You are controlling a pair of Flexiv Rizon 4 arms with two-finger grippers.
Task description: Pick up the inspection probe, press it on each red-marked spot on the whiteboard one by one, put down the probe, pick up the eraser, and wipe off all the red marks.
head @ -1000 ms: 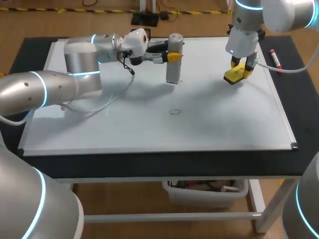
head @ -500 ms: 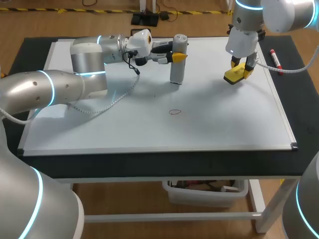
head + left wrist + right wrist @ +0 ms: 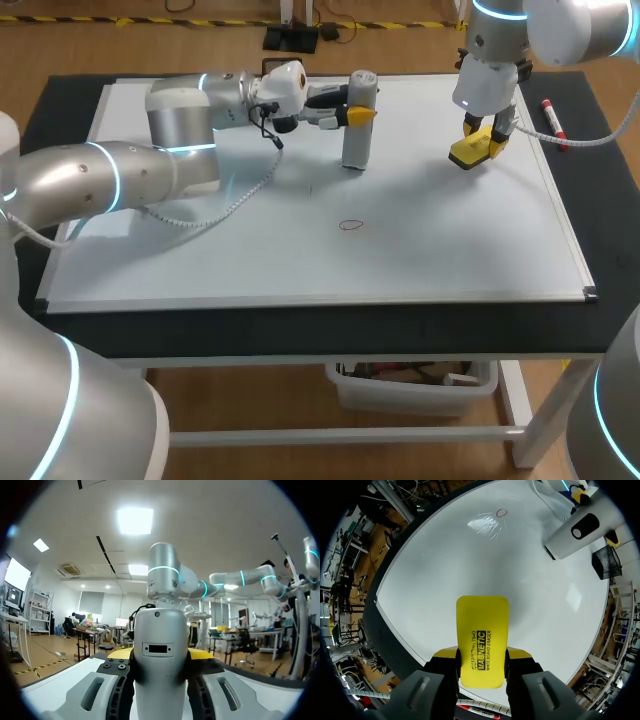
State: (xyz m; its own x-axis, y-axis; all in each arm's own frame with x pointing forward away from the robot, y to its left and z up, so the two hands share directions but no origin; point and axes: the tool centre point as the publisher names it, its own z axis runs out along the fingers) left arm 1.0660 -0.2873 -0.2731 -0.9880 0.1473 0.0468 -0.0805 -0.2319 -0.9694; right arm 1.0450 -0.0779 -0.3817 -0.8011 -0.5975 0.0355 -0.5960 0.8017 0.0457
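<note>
We held the probe [image 3: 354, 140] upright over the whiteboard [image 3: 400, 250], left jaws clamped on it, right jaws clamped on the yellow eraser [image 3: 468, 152].

- probe [image 3: 357, 125]: plain pale grey
- eraser [image 3: 482, 650]: bright yellow, black lettering
- whiteboard [image 3: 450, 240]: white
- ring mark [image 3: 350, 225]: red
- marker [image 3: 553, 122]: red and white
- bench [image 3: 300, 340]: black

Left hand [image 3: 352, 113] has carried the inspection probe [image 3: 355, 140] a little to the right over the whiteboard [image 3: 450, 240]. Most of that happened early on, barely any just now. The rest of the left arm shifted right with it.
</note>
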